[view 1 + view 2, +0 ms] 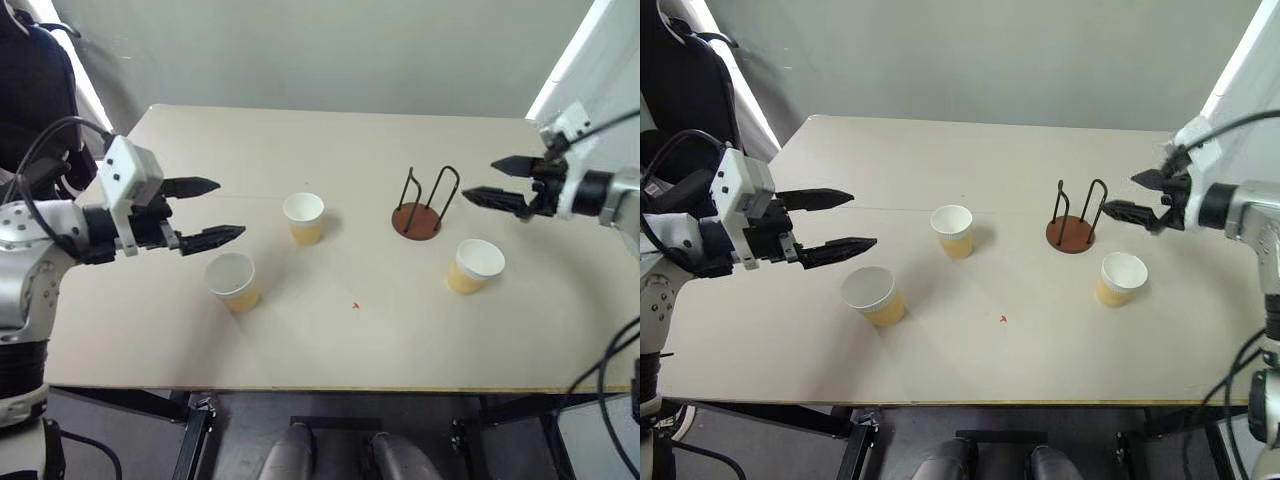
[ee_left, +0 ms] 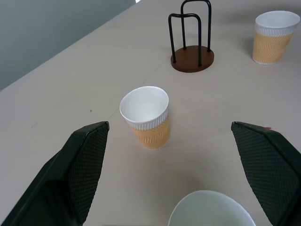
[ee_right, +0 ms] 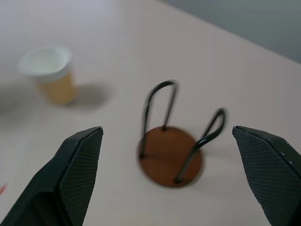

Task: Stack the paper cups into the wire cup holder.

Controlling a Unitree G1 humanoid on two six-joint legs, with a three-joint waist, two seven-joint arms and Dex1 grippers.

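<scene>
My left tool (image 1: 213, 213) and right tool (image 1: 487, 182) both spread wide, empty, above three cups (image 1: 303, 218) and wire holder (image 1: 418, 213) on the counter (image 1: 330, 340).

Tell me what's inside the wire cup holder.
Nothing: the wire cup holder shows only its bare brown base between the wire loops. All three paper cups stand on the table, apart from it.

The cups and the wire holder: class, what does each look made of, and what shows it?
The paper cups: likely paper, matte tan ribbed wall, white inside with rolled rim. The wire cup holder: thin black bent loops, probably metal wire, on a reddish-brown disc base that could be wood or plastic.
</scene>
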